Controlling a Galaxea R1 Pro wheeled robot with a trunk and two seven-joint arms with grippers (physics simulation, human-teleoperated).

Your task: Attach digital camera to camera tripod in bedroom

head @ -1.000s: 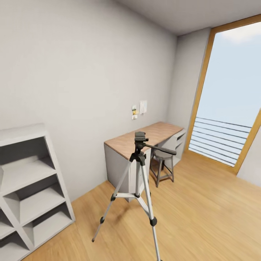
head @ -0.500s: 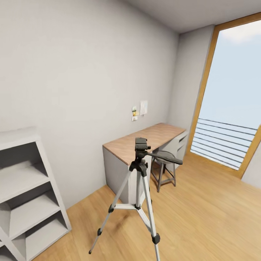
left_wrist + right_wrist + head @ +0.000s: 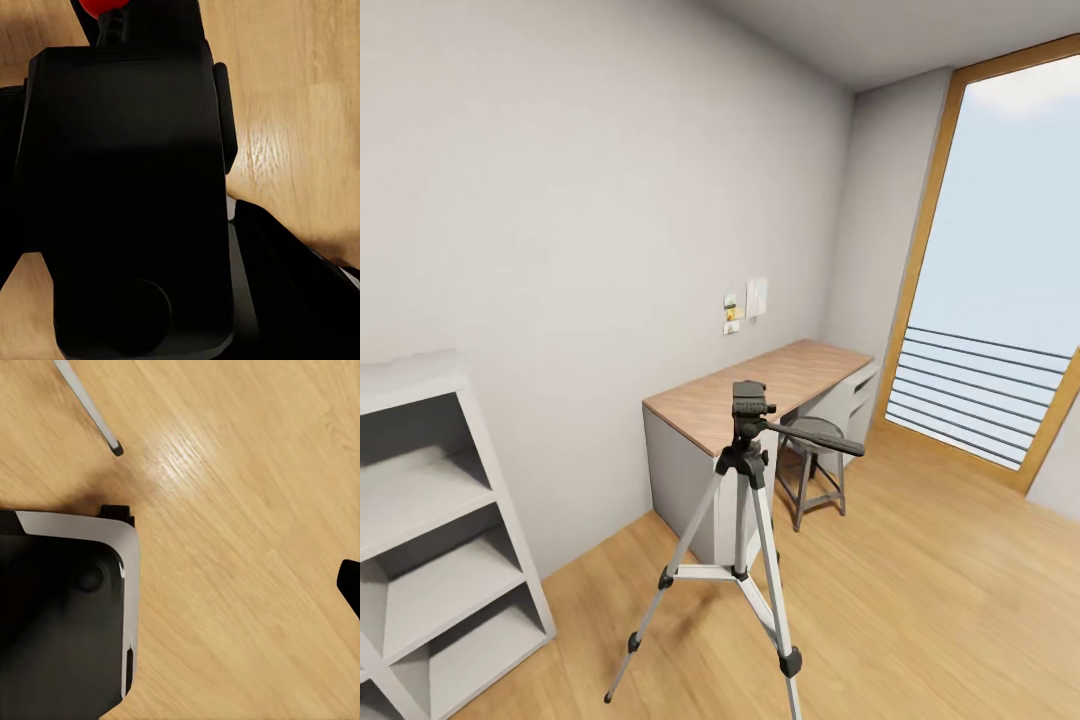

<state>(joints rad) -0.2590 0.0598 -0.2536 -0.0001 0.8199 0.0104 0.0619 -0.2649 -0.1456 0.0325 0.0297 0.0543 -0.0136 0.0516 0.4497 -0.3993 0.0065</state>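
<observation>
- Head view showed the whole picture shifted against the one from a second before: the shelf unit (image 3: 430,520) sat further toward the left edge and the tripod (image 3: 745,520) slightly lower and nearer, so the camera had moved, not the furniture. Against the picture half a second before, almost nothing differed, which I judged to mean the robot had nearly stopped in front of the tripod.
- For the task, that meant the approach looked about done, while the mounting step had not begun: the tripod's black head (image 3: 750,400) was bare, with its long pan handle (image 3: 815,437) pointing toward the window (image 3: 1000,270).
- Where the digital camera was, I could not tell; nothing on the desk (image 3: 760,385) or the wood floor (image 3: 920,580) could be made out as it.
- Left wrist view was mostly a dark black housing over the floor, and right wrist view showed a black-and-white body beside one tripod foot (image 3: 116,448); neither gripper's fingers were clear, so I could not tell whether either was released, clenched or holding something.
- Count: one tripod with three legs, one desk, one stool (image 3: 810,470) tucked at the desk, one shelf unit, one tall window, and several small papers (image 3: 745,302) on the wall.
</observation>
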